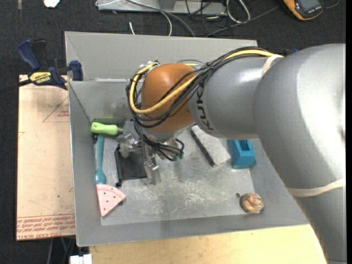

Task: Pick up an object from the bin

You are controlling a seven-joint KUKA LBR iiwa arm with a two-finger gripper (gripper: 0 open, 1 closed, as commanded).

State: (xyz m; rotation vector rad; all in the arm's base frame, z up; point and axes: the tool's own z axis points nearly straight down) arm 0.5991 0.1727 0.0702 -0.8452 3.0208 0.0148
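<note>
Camera view shows us one flat black plate (130,168) on the left half of the bin (187,205) floor, directly under the pincer (141,157). We see the pincer standing wide, one finger (128,145) at the plate's upper left edge and the other at its right edge; the plate lies flat and we cannot tell whether they touch it. The plate is nearly square, its slightly longer side running up and down the view, a little tilted. Just left of it we count one teal-handled tool (100,159) lying along the left wall, one green handle (106,128) pointing sideways above that, and one pink wedge (108,198) below. To the right lie one dark grey bar (208,146), one blue block (242,153) and, well apart, one small tan lump (252,203).
</note>
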